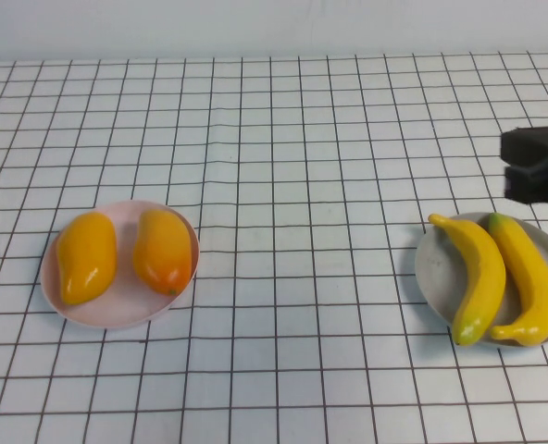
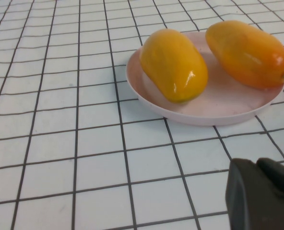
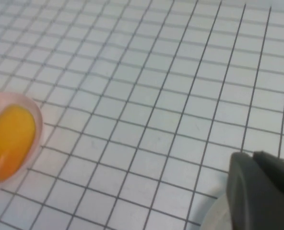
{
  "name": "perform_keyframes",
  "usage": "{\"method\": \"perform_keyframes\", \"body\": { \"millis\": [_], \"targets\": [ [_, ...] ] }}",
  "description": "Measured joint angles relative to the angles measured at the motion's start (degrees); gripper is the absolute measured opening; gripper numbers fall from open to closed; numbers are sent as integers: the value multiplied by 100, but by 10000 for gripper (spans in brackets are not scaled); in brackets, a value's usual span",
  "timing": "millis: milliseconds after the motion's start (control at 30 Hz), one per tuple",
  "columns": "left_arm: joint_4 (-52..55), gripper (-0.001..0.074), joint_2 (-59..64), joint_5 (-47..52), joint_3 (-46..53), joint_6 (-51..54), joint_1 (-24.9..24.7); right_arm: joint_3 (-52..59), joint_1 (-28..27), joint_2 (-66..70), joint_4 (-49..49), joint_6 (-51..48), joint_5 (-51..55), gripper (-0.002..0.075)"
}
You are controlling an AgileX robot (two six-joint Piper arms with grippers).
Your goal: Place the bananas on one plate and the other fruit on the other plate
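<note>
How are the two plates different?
The pink plate sits on the robot's left and holds two plump orange-yellow fruits; the grey plate sits on the right and holds two long bananas. Both are round with low rims. The right gripper, shut, hangs beyond the grey plate; the left gripper, shut, near the pink.

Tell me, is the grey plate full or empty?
Full: both bananas lie side by side on the grey plate. The right end effector, shut and holding nothing, sits just beyond it.

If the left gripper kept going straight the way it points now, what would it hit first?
Probably the pink plate holding the nearer mango; bare table lies before it. The left gripper is shut; depth is uncertain.
</note>
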Motion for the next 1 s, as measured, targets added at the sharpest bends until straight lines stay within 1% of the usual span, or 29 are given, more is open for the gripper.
{"method": "perform_keyframes", "body": {
  "millis": [100,267,400,467,500,600,767,867,933,1000],
  "targets": [
    [0,-3,0,0,0,0,0,676,0,-794,157,0,-341,-15],
    [0,-3,0,0,0,0,0,1373,0,-1681,-8,-22,-320,-15],
    [0,-3,0,0,0,0,0,1784,-128,-2114,-343,-22,-188,-15],
    [0,-3,0,0,0,0,0,2041,-203,-2200,-401,-22,-468,-15],
    [0,-3,0,0,0,0,0,2200,-226,-2213,-431,-22,-669,-15],
    [0,-3,0,0,0,0,0,2737,-237,-2223,-509,-22,-1703,-15],
    [0,-3,0,0,0,0,0,4009,-237,-2223,-531,-47,-4053,-15],
    [0,-3,0,0,0,0,0,4593,-237,-2223,-417,-405,-5157,-15],
    [0,-3,0,0,0,0,0,4897,-237,-2259,-232,-686,-5626,-15],
    [0,-3,0,0,0,0,0,5125,-237,-2379,-18,-859,-5842,-15]
  ]
}}
